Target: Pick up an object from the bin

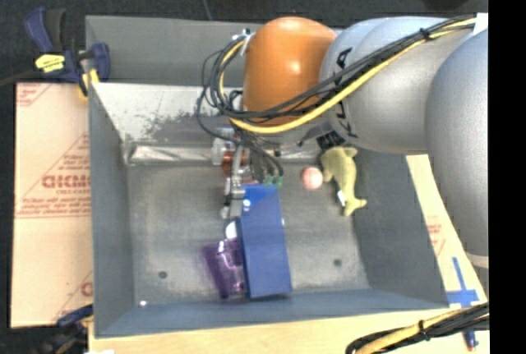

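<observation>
Gripper [234, 209] low in the grey metal bin [111, 204], under the arm's orange dome-shaped wrist cover [283, 69] and loops of black cable [215, 85]. Hangs at the upper left corner of a blue rectangular box [267, 250], touching it or just above; cannot tell which. Width of opening and any hold on the box: cannot tell. Blue box flat on the bin floor near the middle, long side running toward the near wall, slightly askew to the walls. Against its lower left edge, touching, a purple translucent plastic thing [222, 268]. Near the box's top edge, below the wrist, 2 small green bits [275, 178]. Right of the gripper and well apart from the box, 1 small pink ball [311, 177] on the floor, and just beside that a pale yellow soft toy animal [345, 180], stretched along the floor near the right wall.
</observation>
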Tool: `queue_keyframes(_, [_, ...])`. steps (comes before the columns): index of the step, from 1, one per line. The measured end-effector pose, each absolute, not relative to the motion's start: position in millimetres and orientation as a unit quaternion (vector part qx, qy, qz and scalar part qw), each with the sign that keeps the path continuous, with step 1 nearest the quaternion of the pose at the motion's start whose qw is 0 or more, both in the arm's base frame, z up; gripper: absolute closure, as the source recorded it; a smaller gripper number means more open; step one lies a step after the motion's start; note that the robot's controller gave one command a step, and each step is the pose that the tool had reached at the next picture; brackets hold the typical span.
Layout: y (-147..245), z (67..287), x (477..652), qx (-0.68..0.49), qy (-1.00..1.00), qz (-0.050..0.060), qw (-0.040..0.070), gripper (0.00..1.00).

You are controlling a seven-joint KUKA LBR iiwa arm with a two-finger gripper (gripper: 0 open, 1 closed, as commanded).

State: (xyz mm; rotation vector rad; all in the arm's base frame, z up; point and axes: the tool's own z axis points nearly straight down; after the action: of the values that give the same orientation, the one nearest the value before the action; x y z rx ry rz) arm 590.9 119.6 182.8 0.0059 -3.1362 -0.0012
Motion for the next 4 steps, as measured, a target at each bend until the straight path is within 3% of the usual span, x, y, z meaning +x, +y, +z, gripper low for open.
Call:
queue_keyframes(1, [119,188,592.6,0.001,-1.000,-0.001,-0.002,0.00])
queue_keyframes(2, [85,174,595.6,-0.035,-0.999,-0.001,-0.001,0.00])
queue_keyframes(3, [67,111,567.9,-0.058,-0.998,-0.002,-0.004,0.00])
queue_keyframes(4, [45,100,544.5,0.008,-1.000,-0.002,-0.020,0.00])
